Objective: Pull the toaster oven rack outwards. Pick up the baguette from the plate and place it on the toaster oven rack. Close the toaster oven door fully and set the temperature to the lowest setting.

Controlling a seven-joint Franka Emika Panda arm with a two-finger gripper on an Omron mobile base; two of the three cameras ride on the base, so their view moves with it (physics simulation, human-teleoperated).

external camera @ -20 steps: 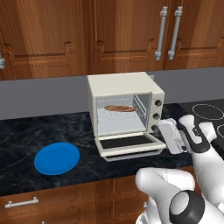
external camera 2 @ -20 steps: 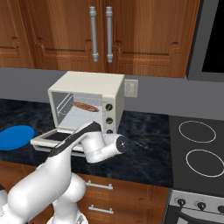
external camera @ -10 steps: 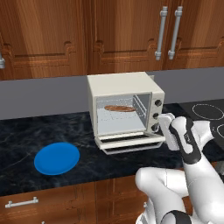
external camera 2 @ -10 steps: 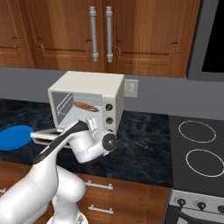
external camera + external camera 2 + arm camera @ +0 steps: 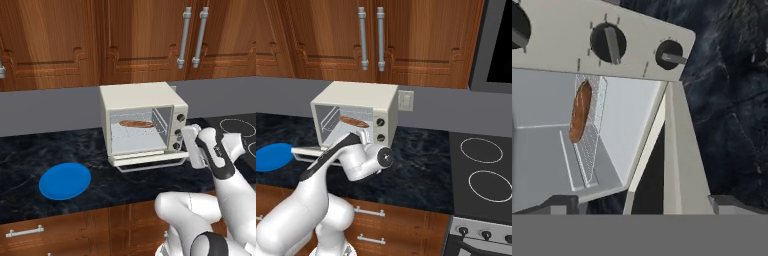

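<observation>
Arm hides the toaster oven door mostly, right base view. Plate cut by left edge there. Hand view: leftmost knob cropped, door's handle hidden below. Rack wires too fine to make out.

The baguette lies on the rack inside the toaster oven; the plate sits left of the oven on the worktop.

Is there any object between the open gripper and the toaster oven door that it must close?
Nothing visible. The gripper hovers beside the oven's knob panel, jaws open, and the toaster oven door hangs partly open with clear space before it.
</observation>
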